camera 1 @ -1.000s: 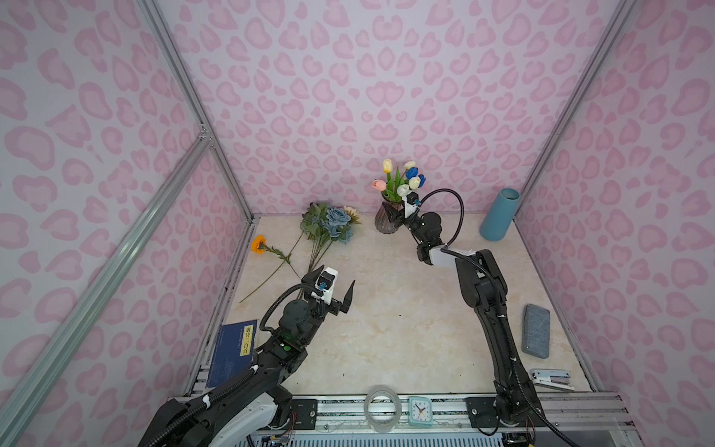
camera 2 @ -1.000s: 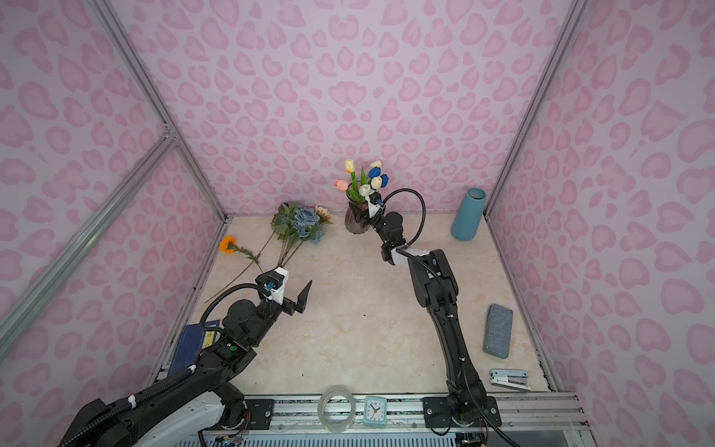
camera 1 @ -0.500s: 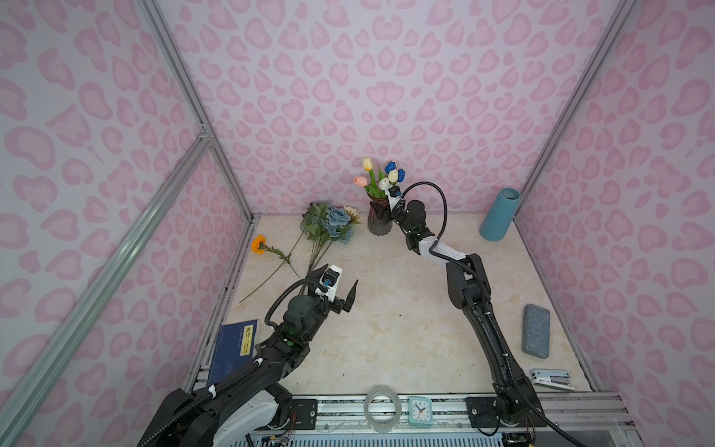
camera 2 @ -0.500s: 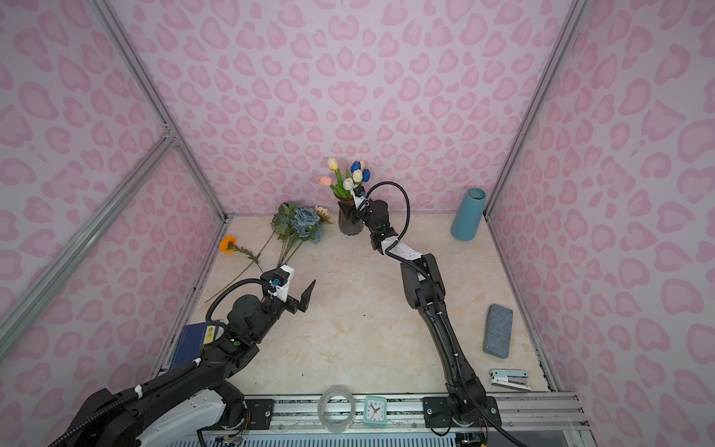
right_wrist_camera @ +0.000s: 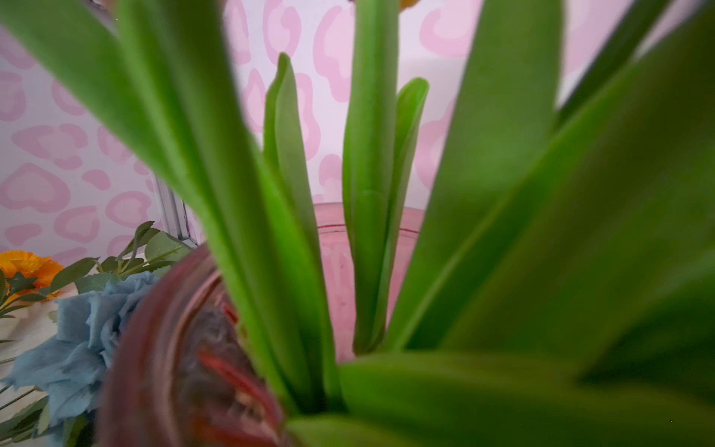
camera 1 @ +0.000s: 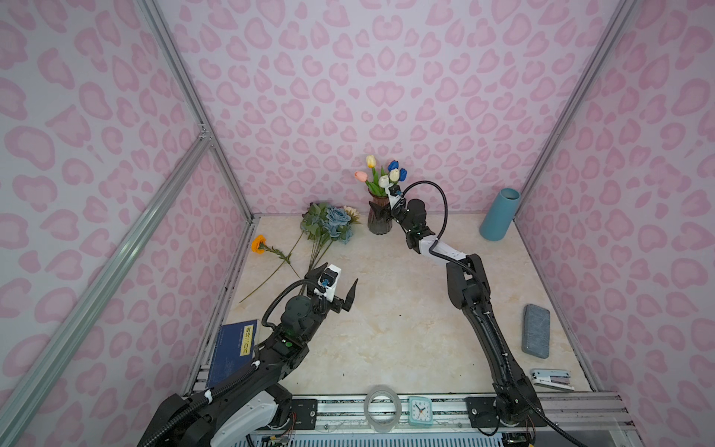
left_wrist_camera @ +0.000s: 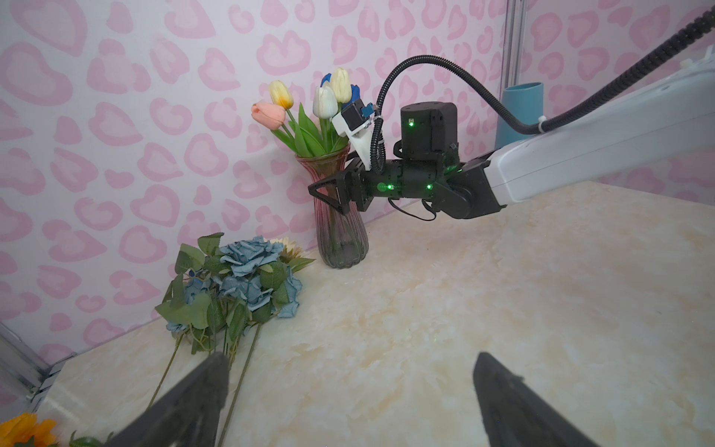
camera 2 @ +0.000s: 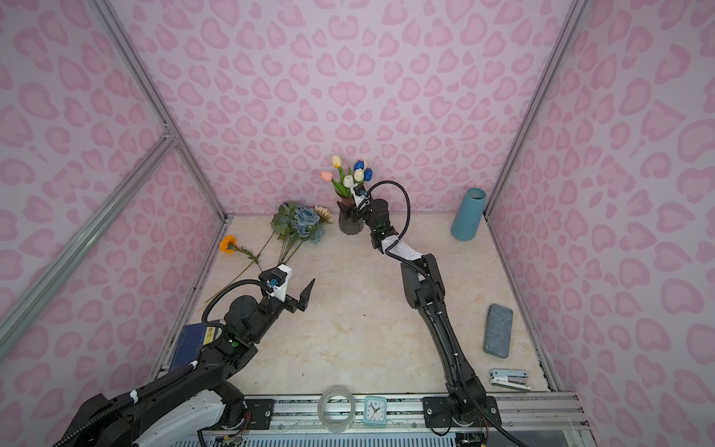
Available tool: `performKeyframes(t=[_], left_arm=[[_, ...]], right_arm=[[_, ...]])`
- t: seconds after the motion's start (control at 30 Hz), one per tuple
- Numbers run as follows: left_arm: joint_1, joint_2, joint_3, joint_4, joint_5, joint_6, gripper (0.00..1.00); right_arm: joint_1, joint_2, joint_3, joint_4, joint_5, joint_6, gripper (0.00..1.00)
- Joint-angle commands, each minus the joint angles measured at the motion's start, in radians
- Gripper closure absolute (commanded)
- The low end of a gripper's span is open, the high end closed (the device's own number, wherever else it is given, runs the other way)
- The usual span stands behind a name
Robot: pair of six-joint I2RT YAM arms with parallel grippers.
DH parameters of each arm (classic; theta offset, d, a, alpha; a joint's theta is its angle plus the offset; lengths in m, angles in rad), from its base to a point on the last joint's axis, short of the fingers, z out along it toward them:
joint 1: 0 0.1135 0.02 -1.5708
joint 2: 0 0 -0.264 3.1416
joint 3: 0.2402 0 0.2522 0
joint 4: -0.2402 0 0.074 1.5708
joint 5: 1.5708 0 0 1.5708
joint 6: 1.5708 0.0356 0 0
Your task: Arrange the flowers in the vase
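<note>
Right, over the last second the vase [left_wrist_camera: 340,232] has shifted sideways toward the dusty-blue rose bunch [left_wrist_camera: 247,271]. It now stands upright on its base close to the back wall [camera 1: 348,96], so I judge it set down. The right gripper [left_wrist_camera: 329,189] is at the vase's neck, one finger in front of the glass and the other hidden behind. I cannot tell whether they pinch it or have let go.

The tulips [left_wrist_camera: 309,112] sit in the vase, green leaves fanning from the mouth, with pink, yellow-cream, white and blue heads above. The rose bunch lies flat just beside the vase, and the orange bloom [camera 1: 258,244] lies farther out on that same side. Both are yet to go in. My left gripper [camera 1: 336,279] hangs well in front of the vase near the stem ends, fingers spread wide and empty.
</note>
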Motion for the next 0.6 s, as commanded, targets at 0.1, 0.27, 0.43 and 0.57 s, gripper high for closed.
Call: performKeyframes(t=[0.1,0.27,0.43,0.57], left_arm=[[0.000,-0.013,0.017,0.012,0.006,0.006,0.01],[0.000,-0.032,0.018,0.007,0.001,0.007,0.01],[0.000,-0.085,0.029,0.008,0.009,-0.015,0.00],[0.000,-0.107,0.059,-0.001,0.031,-0.013,0.00]], right_arm=[[0.000,-0.063,-0.111,0.084,0.004,-0.023,0.05],[-0.004,-0.167,-0.320,0.218,0.032,-0.021,0.04],[-0.021,-0.306,-0.605,0.387,0.060,-0.003,0.03],[-0.038,-0.495,-0.885,0.488,0.081,0.007,0.03]])
